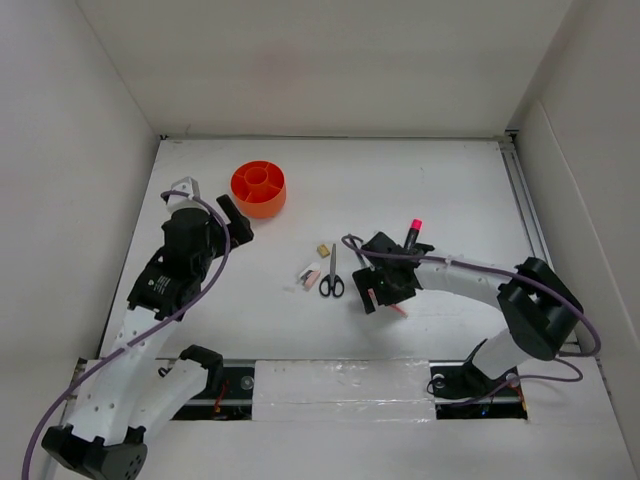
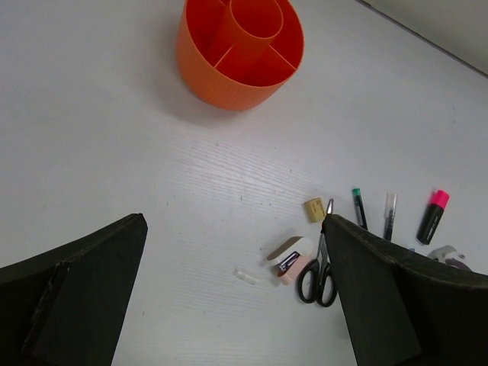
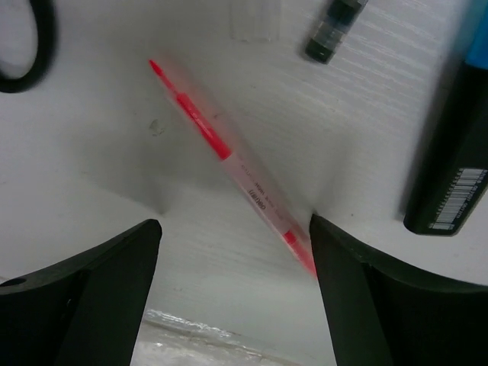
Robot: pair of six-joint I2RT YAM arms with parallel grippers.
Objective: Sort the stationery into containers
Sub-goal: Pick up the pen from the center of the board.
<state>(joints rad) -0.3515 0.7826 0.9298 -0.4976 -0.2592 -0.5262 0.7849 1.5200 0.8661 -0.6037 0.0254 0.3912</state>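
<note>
A round orange tub (image 1: 259, 188) (image 2: 240, 49) with a central cup stands at the back left. My left gripper (image 1: 210, 203) (image 2: 235, 221) hovers open beside it, holding nothing. Mid-table lie black-handled scissors (image 1: 332, 281) (image 2: 319, 274), a tan eraser (image 2: 314, 209), a white eraser (image 2: 290, 250) and a pink eraser (image 2: 293, 271). My right gripper (image 1: 385, 285) (image 3: 232, 252) is open and low over the table. A thin pink pen (image 3: 229, 160) lies diagonally between its fingers, its end against the right finger (image 3: 335, 252). A blue-capped marker (image 3: 450, 152) and a dark pen (image 3: 334, 29) lie nearby. A pink-capped marker (image 1: 412, 233) lies beyond.
A small clear plastic piece (image 2: 245, 275) lies left of the erasers. White walls enclose the table on three sides, with a metal rail (image 1: 525, 200) along the right. A taped strip (image 1: 340, 385) runs along the near edge between the arm bases.
</note>
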